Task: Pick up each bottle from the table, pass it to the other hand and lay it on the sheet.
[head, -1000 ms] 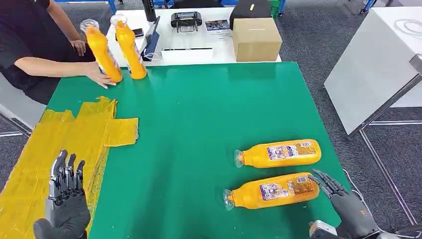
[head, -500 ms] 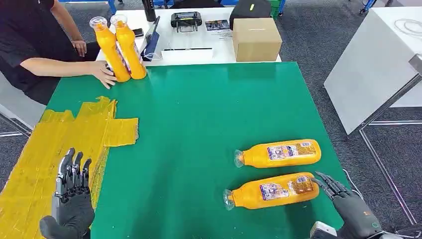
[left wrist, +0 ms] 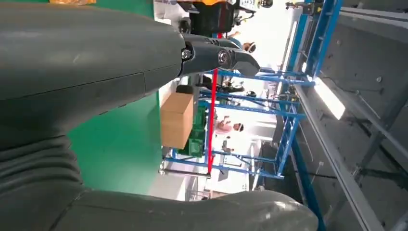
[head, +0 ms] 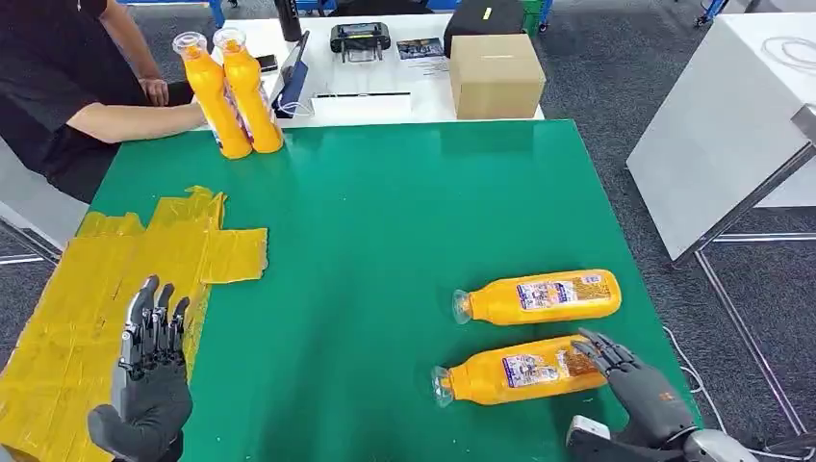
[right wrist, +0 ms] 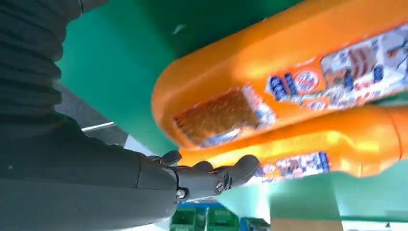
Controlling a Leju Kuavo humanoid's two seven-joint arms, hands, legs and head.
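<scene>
Near bottle (head: 524, 371) lies on its side on the green desk (head: 385, 241) at about 5 o'clock, cap toward 9, base toward 3. Second lying bottle (head: 539, 296) sits just beyond it toward 12, parallel, small gap between. Right hand (head: 640, 390) is at the near bottle's base end, fingers spread and reaching over the label end; from the right wrist view the fingers lie alongside the bottle but I cannot tell if they touch. Holding nothing yet. Left hand (head: 149, 371) hovers at 7 o'clock over the yellow sheet (head: 96, 289), fingers apart and straight, empty.

Risks, as I judge them: grip is starting at the very base end, so the round bottle could roll toward 12 and knock the second bottle, or swing cap-down once lifted. Smooth plastic may slip at the handover. Sheet is crumpled with a loose flap, so a laid bottle may roll off.

Around: two upright bottles (head: 231, 91) at 11 o'clock at the desk's far edge, a person's arm (head: 135, 120) next to them. Cardboard box (head: 496, 72) and a laptop on the white table beyond at 12. Nothing stands between the lying bottles and the sheet; the path is bare green surface.
</scene>
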